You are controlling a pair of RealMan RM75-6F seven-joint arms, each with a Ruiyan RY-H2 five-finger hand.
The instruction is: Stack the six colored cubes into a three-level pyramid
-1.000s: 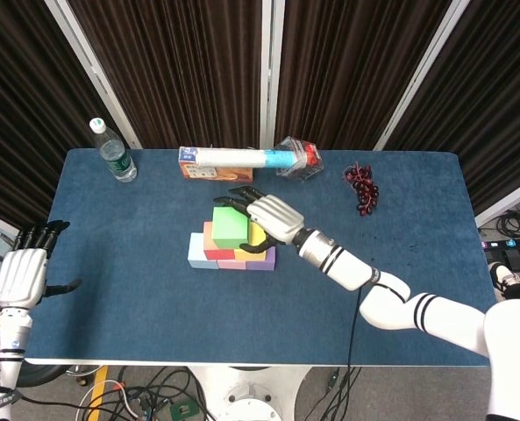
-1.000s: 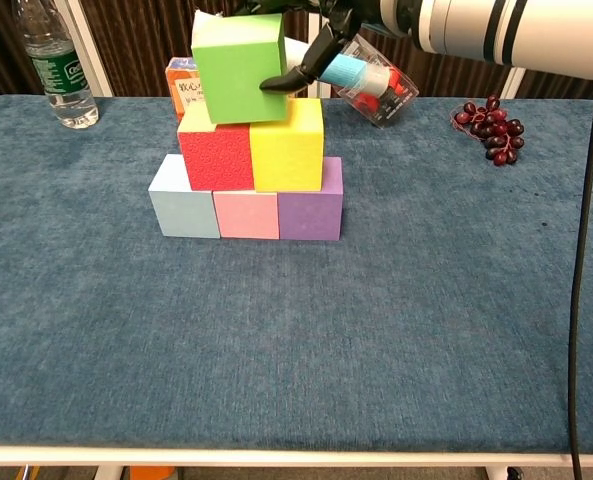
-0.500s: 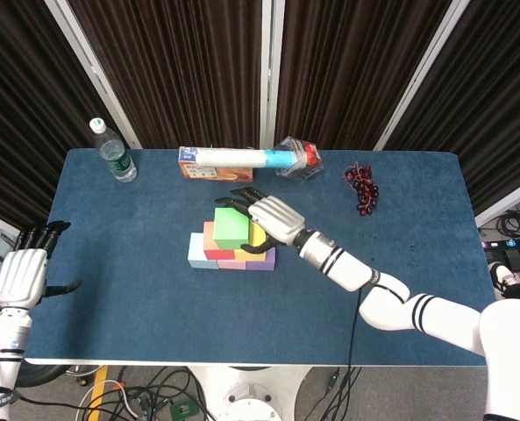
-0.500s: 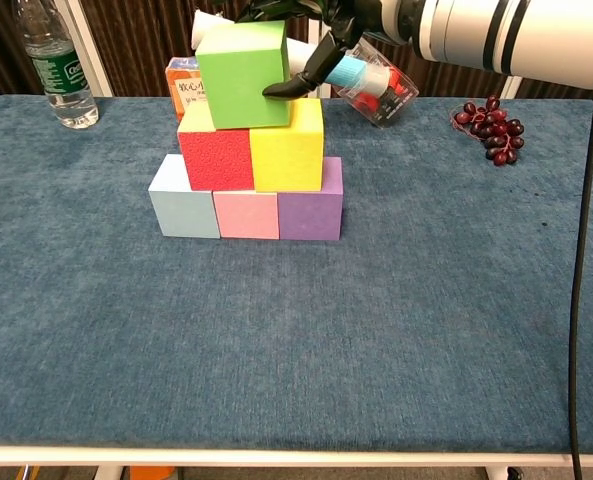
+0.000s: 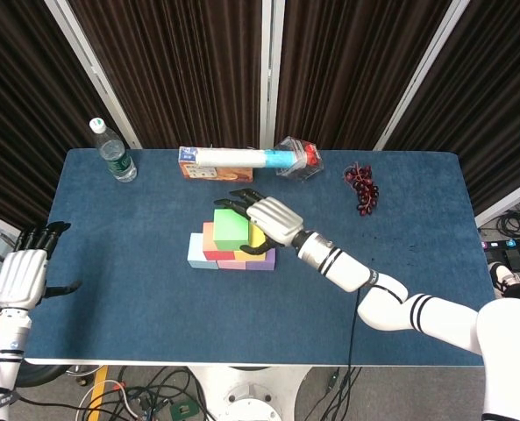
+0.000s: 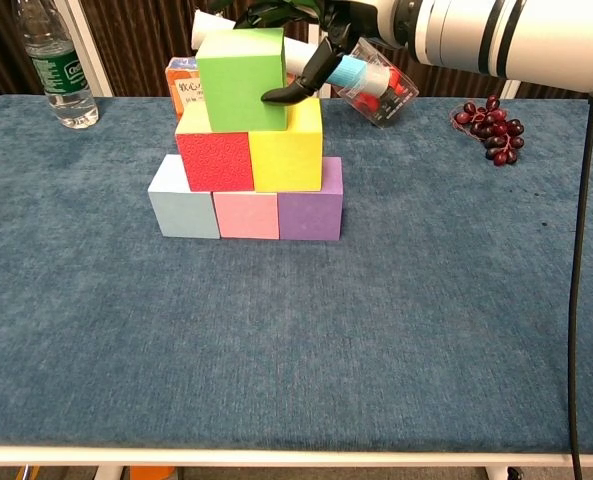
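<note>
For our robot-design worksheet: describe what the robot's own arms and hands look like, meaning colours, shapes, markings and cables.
Both arms are glossy white, rounded segments. The right arm has black bands at its joints and a thin black cable hanging from it. The right hand and left hand each have a silver-white shell on the back and slim black fingers.

Orange box (image 6: 184,78) bears print; too small to read

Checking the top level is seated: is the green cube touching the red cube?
Touching. In the chest view the green cube sits flush on the red cube.
</note>
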